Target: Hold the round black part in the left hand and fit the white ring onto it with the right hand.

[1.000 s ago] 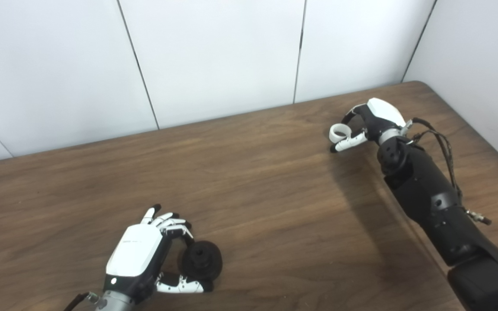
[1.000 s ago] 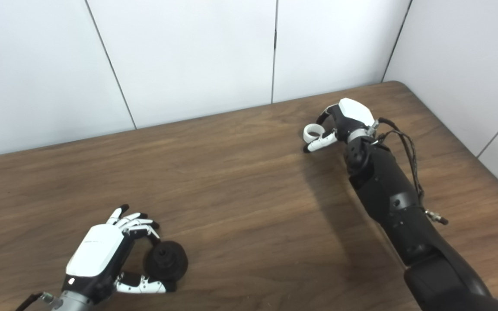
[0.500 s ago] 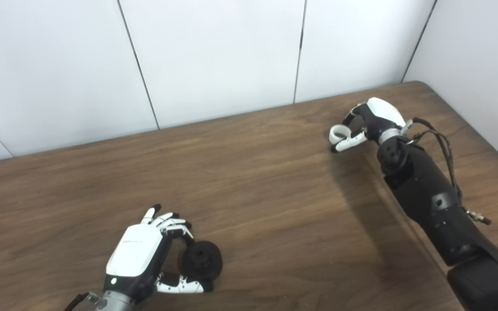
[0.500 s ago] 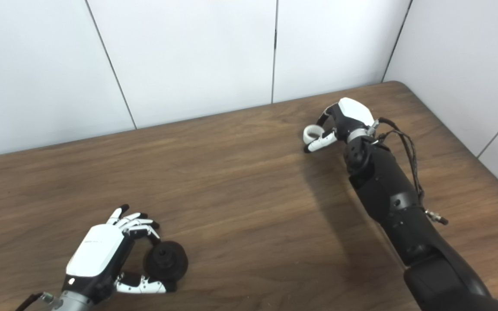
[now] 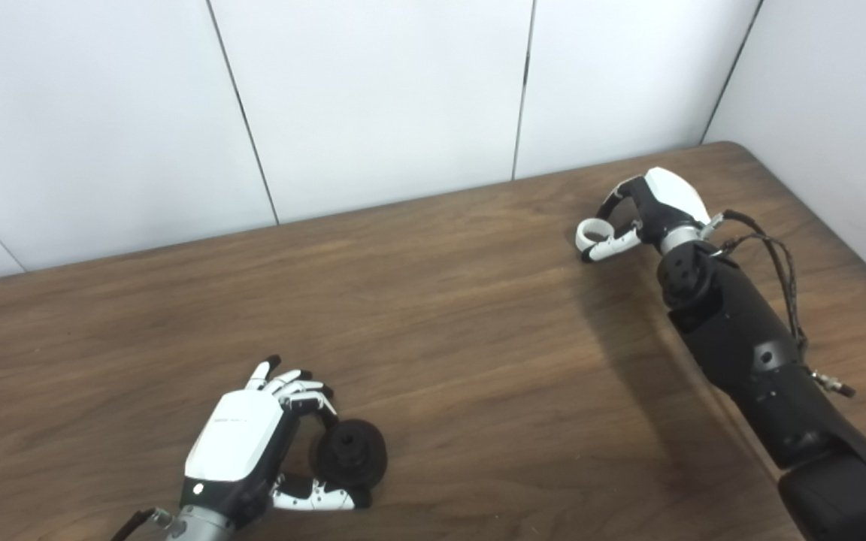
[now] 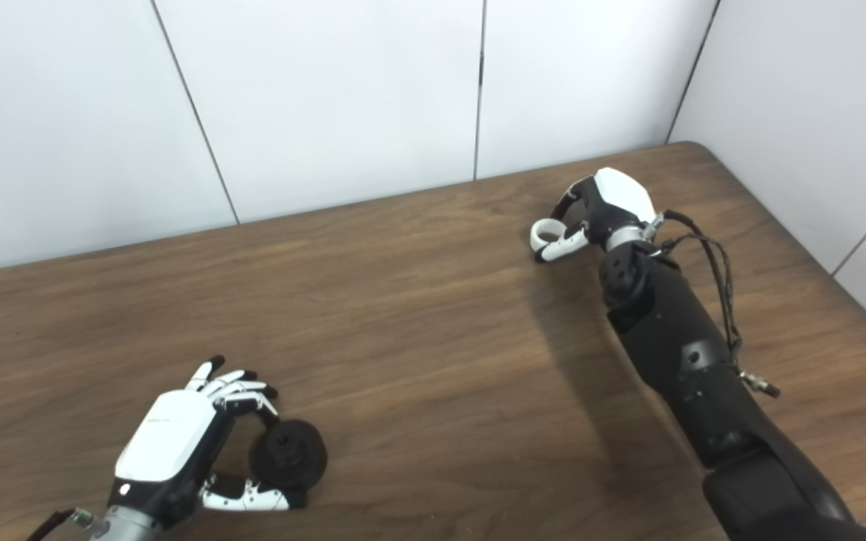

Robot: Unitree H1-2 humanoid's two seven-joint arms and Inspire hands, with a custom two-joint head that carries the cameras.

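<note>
Two robot arms reach across a brown wooden table [image 5: 478, 315] from its near edge, one to each side. Near the front left, the left hand [image 5: 241, 443] has a fingertip against the far left edge of the round black part [image 5: 350, 453] and its thumb tucked under the part's near side, so the part is between the two; the part sits low, at or just above the tabletop (contact with the wood cannot be made out). Well apart from it, toward the far right corner, the right hand [image 6: 602, 210] pinches the white ring [image 6: 546, 231] between a bent finger and the thumb, the ring standing out at the hand's left side with its opening turned partly toward the cameras. Whether the ring touches the wood cannot be told. A bundle of dark cables [image 6: 715, 278] loops off the right wrist along the black forearm [image 6: 673, 353].

Between the two hands runs a broad stretch of bare wood. The table's far edge meets a white panelled wall [image 5: 373, 98], and its rounded far right corner sits close to a second white wall [image 5: 831, 105] on the right, just behind and beside the right hand.
</note>
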